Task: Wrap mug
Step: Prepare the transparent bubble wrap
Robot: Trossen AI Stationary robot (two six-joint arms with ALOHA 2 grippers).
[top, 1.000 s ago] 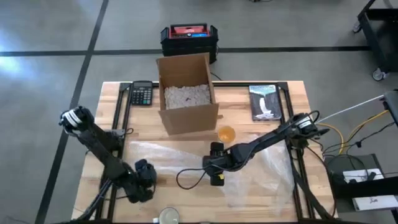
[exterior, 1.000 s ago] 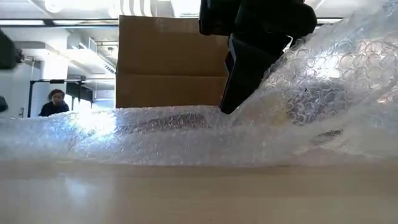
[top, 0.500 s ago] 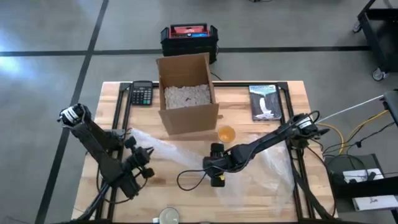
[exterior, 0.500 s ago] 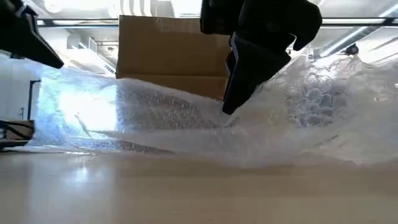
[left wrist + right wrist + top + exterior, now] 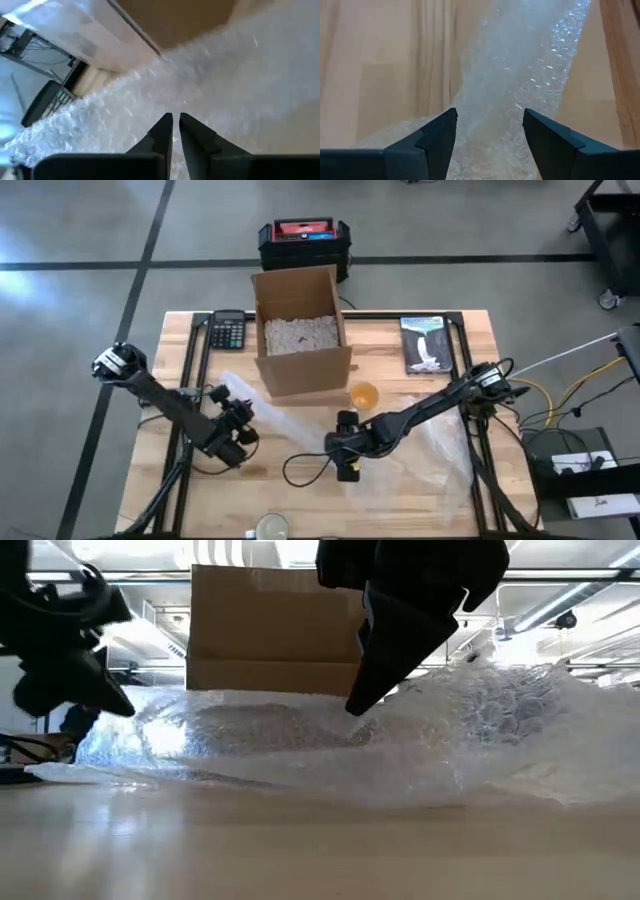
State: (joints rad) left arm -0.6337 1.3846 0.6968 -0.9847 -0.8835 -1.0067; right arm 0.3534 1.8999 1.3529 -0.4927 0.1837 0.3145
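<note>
On the wooden table, crinkled clear bubble wrap lies mid-table before the cardboard box. The left gripper pinches its edge, carried boxward since earlier; the right gripper hovers spread above.

Grey concrete floor with dark tape lines, wooden table, bright ceiling lights
</note>
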